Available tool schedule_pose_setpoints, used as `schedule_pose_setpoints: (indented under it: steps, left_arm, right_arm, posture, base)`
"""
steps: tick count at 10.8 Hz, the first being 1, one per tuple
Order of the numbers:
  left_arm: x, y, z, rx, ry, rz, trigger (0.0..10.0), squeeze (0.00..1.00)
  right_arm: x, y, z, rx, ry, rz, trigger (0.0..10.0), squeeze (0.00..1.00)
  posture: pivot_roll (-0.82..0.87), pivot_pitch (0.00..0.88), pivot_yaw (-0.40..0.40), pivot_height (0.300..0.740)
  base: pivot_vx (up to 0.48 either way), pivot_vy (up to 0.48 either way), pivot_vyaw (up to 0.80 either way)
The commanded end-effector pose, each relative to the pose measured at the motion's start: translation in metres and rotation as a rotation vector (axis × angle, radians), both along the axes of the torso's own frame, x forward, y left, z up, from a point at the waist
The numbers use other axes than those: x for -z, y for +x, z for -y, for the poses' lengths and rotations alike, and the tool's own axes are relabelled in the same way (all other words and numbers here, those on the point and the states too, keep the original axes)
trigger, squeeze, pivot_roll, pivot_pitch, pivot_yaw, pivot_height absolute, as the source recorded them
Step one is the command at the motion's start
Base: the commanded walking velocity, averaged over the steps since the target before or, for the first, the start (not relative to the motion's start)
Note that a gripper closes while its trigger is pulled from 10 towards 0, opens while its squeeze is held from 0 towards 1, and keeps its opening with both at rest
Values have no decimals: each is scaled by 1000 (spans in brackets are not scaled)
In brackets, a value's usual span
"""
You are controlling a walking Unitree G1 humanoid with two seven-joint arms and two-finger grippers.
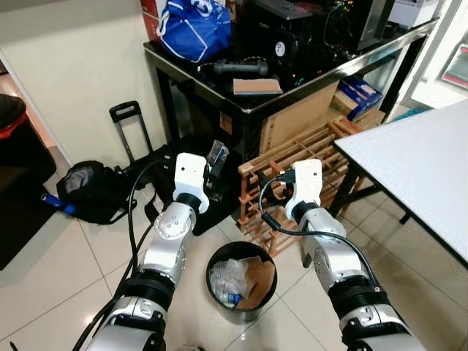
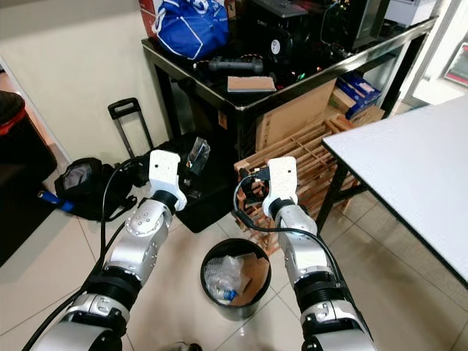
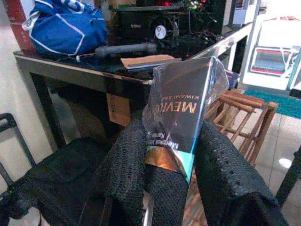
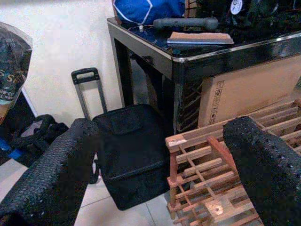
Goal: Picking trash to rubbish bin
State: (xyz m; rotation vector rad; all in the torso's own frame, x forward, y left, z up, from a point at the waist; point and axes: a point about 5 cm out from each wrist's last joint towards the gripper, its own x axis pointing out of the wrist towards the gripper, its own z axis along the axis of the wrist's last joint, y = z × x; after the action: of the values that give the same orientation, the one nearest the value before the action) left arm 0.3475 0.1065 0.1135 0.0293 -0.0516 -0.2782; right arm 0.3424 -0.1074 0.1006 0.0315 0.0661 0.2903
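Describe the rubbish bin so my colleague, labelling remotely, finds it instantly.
Start at the black table by the wall; before it leans a wooden rack. On the tiles just ahead stands the rubbish bin: small, round, black, holding cardboard and crumpled plastic.

Tiled floor bearing a round black rubbish bin partly filled with waste, a wooden rack, a black case and a black bag. Black surface carrying a blue bag, a dark cylinder and a brown flat box.

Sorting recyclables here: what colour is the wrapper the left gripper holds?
Dark, glossy wrapper with gold lettering and a clear top, clearest in the left wrist view.
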Motion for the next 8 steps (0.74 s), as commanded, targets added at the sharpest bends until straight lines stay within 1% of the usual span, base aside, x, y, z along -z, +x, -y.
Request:
schedule_pose_setpoints:
  steps: [1, 5, 8]
  left_arm:
    - [-1, 2, 0, -1, 17, -2, 10000, 0]
    - [-1, 2, 0, 2, 21, -1, 10000, 0]
    - [-1, 1, 3, 18, 26, 1, 10000, 0]
  right_arm:
    - [-1, 1, -1, -12, -6, 2, 10000, 0]
    - [-1, 0, -2, -16, -7, 0, 10000, 0]
    - [0, 0, -3, -17, -8, -2, 10000, 0]
  posture:
    - [-33, 47, 47, 740]
    - [-35, 45, 51, 740]
    - [-38, 43, 52, 740]
  base:
    - [266, 0, 0]
    - [283, 0, 0]
    - [267, 0, 0]
